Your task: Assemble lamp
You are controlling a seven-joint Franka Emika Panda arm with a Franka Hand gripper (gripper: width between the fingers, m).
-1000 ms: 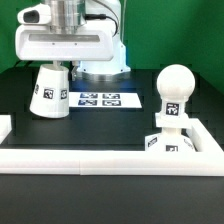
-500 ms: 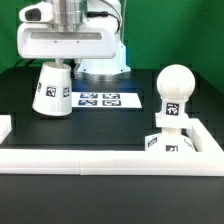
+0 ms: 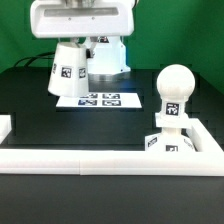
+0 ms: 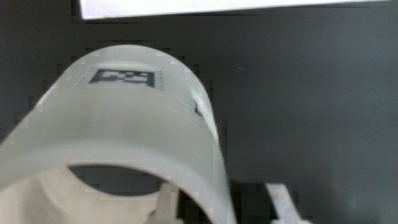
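The white cone-shaped shade [image 3: 68, 72] with black-and-white tags hangs tilted in my gripper [image 3: 73, 44], lifted off the black table above the marker board's end at the exterior view's left. The gripper is shut on the shade's rim. In the wrist view the shade [image 4: 128, 110] fills the lower left of the frame. One finger [image 4: 281, 201] shows outside its wall, with the gripper [image 4: 231, 203] closed across that wall. The ball-shaped bulb [image 3: 175, 87] stands upright on the square base [image 3: 172, 143] at the exterior view's right, well apart from the shade.
The marker board [image 3: 103, 100] lies flat on the black table behind the shade and shows as a white edge in the wrist view [image 4: 231, 5]. A low white wall [image 3: 90, 160] runs along the front and around the base. The arm's white pedestal [image 3: 108, 55] stands at the back.
The gripper has risen and moved toward the exterior view's right, carrying the shade off the table. The bulb and base have not moved.
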